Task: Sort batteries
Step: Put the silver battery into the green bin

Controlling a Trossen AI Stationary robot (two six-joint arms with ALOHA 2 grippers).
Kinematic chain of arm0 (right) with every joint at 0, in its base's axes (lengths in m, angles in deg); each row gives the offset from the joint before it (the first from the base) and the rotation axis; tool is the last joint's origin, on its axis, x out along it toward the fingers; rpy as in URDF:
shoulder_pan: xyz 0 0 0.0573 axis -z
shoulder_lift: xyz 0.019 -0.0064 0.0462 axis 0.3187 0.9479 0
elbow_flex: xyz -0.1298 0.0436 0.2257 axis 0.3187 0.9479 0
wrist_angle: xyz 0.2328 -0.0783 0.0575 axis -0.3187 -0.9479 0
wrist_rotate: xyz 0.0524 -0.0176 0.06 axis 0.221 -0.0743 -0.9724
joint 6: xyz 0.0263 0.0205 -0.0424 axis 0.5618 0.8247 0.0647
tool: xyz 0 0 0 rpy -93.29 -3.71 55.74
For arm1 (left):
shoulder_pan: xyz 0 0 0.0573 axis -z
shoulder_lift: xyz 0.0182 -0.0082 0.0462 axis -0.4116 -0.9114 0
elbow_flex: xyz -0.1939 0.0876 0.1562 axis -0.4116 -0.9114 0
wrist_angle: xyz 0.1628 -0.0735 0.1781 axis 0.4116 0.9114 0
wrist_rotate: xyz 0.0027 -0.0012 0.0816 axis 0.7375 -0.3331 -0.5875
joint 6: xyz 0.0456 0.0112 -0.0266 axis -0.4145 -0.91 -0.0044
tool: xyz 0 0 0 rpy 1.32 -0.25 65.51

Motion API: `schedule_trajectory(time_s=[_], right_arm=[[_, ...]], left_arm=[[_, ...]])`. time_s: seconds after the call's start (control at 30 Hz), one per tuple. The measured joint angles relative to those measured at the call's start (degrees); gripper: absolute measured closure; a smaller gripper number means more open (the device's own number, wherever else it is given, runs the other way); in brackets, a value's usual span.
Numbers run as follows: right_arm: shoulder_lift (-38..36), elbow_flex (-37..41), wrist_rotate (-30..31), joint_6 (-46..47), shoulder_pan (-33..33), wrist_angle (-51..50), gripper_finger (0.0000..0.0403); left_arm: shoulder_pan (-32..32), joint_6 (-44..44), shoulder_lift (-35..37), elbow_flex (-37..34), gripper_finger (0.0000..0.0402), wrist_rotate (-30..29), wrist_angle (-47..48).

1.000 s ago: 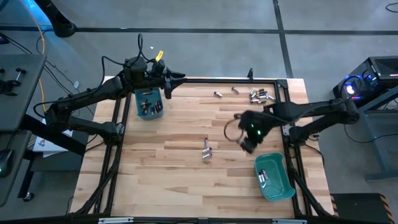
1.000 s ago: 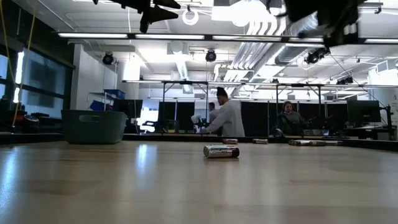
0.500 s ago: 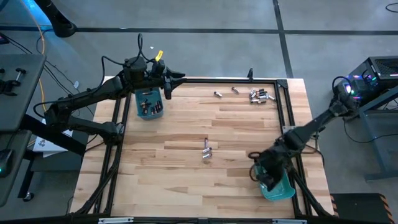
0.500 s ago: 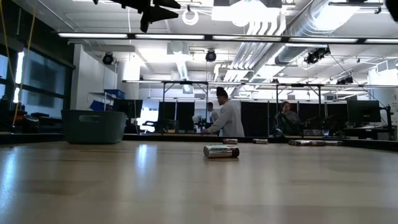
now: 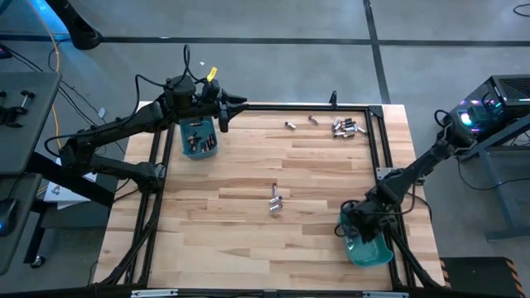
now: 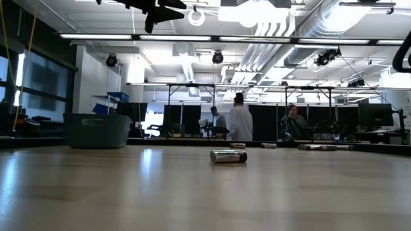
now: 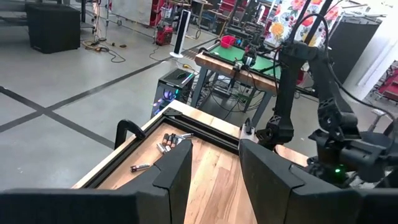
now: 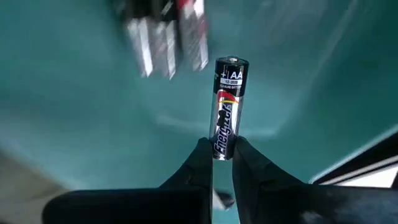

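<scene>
Right gripper (image 8: 222, 155): fingers pinched on the lower end of one AA battery (image 8: 229, 106), dark with a red mark and a silvery tip, which stands out past the fingertips.
Right gripper place: over the teal bin (image 5: 383, 252) at the table's near right corner; in the high view the gripper (image 5: 358, 229) covers most of that bin.
Inside that bin: several more cells (image 8: 165, 37) lie together on the teal floor, blurred, so their count and kind are unclear.
Left gripper (image 7: 214, 165): fingers spread partway with a clear gap, holding nothing, raised above the second teal bin (image 5: 199, 138) at the far left of the table (image 5: 248, 174).
Second bin contents: a few small cells show inside it from above, too tiny to sort by colour.
Loose batteries: a small pair (image 5: 276, 199) lies mid-table, seen side-on in the low view (image 6: 228, 156); a cluster (image 5: 348, 127) sits near the far right corner, with two strays (image 5: 290, 126) beside it.
Hard to make out: in the low view only a dark edge of the right arm shows at the frame's right side.
Room beyond: people (image 6: 241, 122) stand or sit far behind the table.
</scene>
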Motion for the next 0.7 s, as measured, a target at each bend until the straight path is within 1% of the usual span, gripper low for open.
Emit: schedule_trajectory(time_s=[0.2, 0.33, 0.53, 0.7], right_arm=[[0.0, 3.1, 3.2, -0.9, 0.7, 0.6, 0.0386], [0.0, 3.6, 3.6, -2.7, 0.7, 0.9, 0.0380], [0.0, 3.6, 4.0, -3.6, 0.7, 0.9, 0.0335], [0.0, 3.3, 4.3, -1.8, 0.7, 0.7, 0.0299]], left_arm=[[0.0, 0.0, 0.0, 0.0, 0.0273, 0.0, 0.0], [0.0, 0.1, 0.0, 0.0, 0.0273, 0.0, 0.0], [0.0, 0.1, 0.0, 0.0, 0.0273, 0.0, 0.0], [0.0, 0.1, 0.0, 0.0, 0.0273, 0.0, 0.0]])
